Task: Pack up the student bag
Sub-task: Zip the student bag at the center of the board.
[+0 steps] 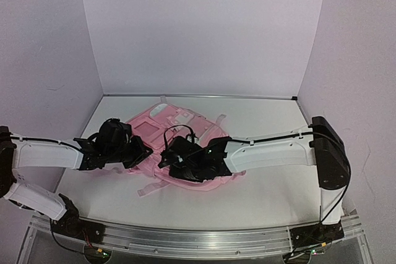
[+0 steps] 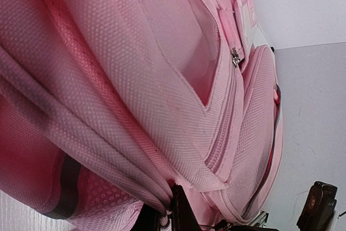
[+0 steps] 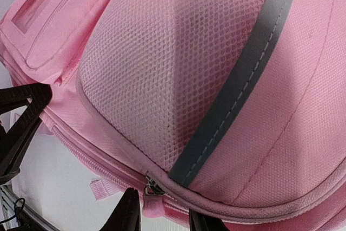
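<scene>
The student bag [image 1: 158, 122] is laid flat on the white table [image 1: 272, 183], about midway between left and right, with a pale strap [image 1: 148, 190] trailed toward the near edge. The left gripper [image 2: 175, 212] is placed at the bag's left side, its arm stretched in from the left. Its jaws are closed, and gathered folds of pink fabric are seen pinched at their tips. The right gripper [image 3: 164, 208] is set at the bag's near side, around the middle, its arm stretched across from the right. Its fingers are held partly apart, and the zipped seam below the mesh pocket [image 3: 173, 63] is seen between them, with the metal zip pull [image 3: 153, 187] just above the gap. Whether the seam is pressed by either finger cannot be told. A grey strip [image 3: 243, 79] is run diagonally beside the mesh
</scene>
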